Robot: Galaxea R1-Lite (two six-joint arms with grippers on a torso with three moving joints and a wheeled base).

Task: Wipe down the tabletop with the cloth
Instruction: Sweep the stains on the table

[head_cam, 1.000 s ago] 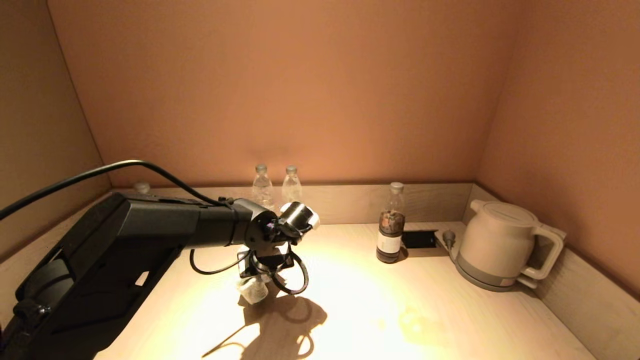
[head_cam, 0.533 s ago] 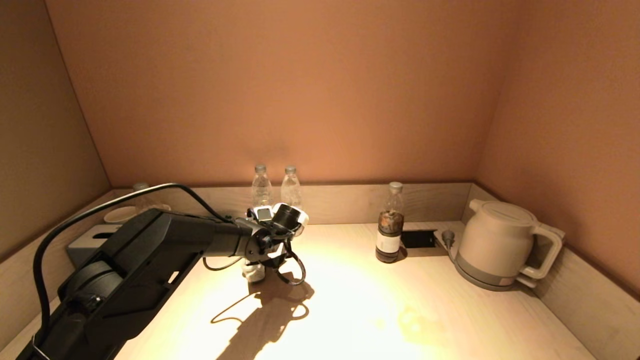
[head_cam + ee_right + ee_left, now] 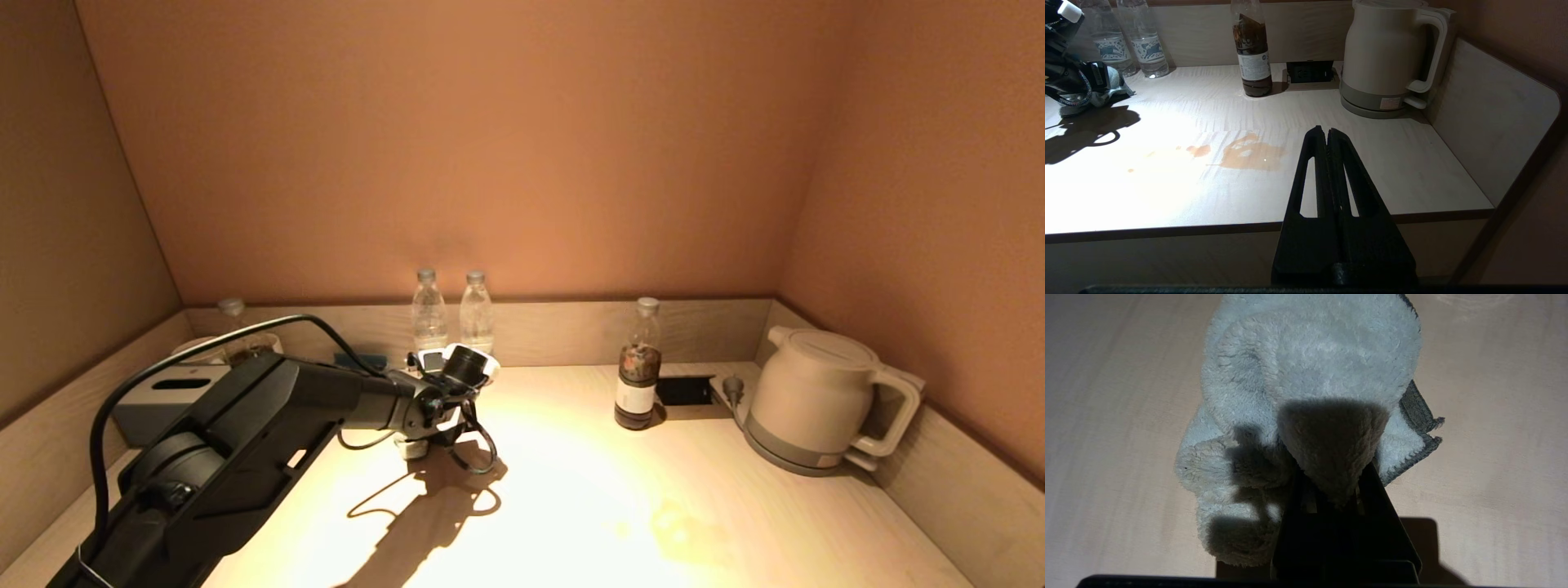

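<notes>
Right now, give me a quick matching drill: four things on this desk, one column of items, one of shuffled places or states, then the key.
Items:
1. cloth
2. kettle
3. brown spill
4. right gripper

Places or states:
A. shut, holding nothing, off the tabletop's front edge
B. far right corner, on its base
C. pinched in the left gripper, lying on the tabletop
D. unwiped, in front of the dark bottle

Pairs: 1-C, 2-B, 3-D, 4-A
</notes>
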